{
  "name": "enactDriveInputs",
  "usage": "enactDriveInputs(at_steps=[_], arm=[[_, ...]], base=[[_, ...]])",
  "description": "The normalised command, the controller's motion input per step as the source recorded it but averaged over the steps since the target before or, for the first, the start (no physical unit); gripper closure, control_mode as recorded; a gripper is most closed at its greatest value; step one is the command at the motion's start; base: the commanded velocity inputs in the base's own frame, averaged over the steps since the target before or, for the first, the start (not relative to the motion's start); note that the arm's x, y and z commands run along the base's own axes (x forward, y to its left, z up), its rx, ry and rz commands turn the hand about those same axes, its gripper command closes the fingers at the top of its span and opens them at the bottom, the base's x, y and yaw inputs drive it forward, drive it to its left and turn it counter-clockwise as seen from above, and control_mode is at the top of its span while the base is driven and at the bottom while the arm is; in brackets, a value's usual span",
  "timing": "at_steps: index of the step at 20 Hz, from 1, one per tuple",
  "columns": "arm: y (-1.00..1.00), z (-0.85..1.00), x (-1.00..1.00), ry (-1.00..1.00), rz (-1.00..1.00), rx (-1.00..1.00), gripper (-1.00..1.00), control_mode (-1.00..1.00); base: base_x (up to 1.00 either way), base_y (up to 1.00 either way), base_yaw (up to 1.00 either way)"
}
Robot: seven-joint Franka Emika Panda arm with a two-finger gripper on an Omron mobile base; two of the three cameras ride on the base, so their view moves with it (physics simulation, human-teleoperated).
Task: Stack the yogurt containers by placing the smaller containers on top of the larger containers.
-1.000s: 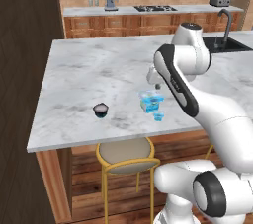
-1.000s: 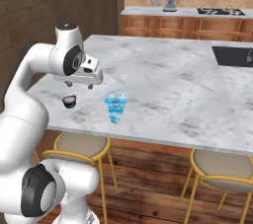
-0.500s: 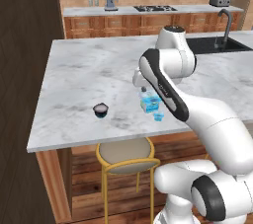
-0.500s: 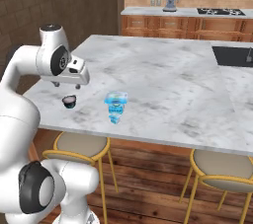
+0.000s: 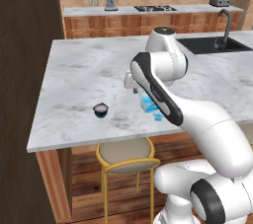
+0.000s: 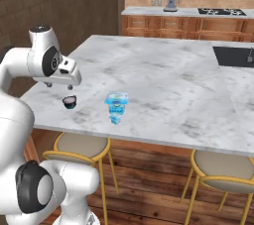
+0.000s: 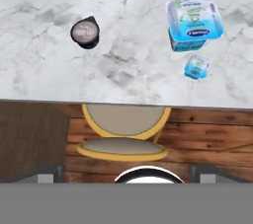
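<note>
On the marble counter (image 7: 44, 70), the dark round yogurt cup (image 7: 85, 32) stands upright near the front edge, pale lid sealed. Well to its right sits the wide light-blue tub (image 7: 194, 23), lid closed, with the tiny light-blue cup (image 7: 197, 65) just beside it toward the edge. The gripper (image 6: 60, 87) hovers above the counter; it is open

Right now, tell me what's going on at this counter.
A white robot arm hangs its claw above the marble counter, near the front edge, holding nothing. Three yogurt containers sit unstacked: a dark round cup off to one side, a wide light-blue tub, and a tiny light-blue cup close in front of the tub. No stacking is done yet. A yellow stool stands below the edge.
</note>
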Motion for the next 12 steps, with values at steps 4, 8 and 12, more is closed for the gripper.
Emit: enactDriveInputs(at_steps=[4,8,12], arm=[[0.04,-0.24,-0.1,0.0,0.0,0.0,-1.0,-1.0],[0.1,-0.39,-0.04,0.0,0.01,-0.02,-1.0,-1.0],[0.24,-0.28,0.22,0.01,0.0,-0.03,-1.0,-1.0]], base=[[0.0,0.0,0.0],[0.0,0.0,0.0],[0.0,0.0,0.0]])
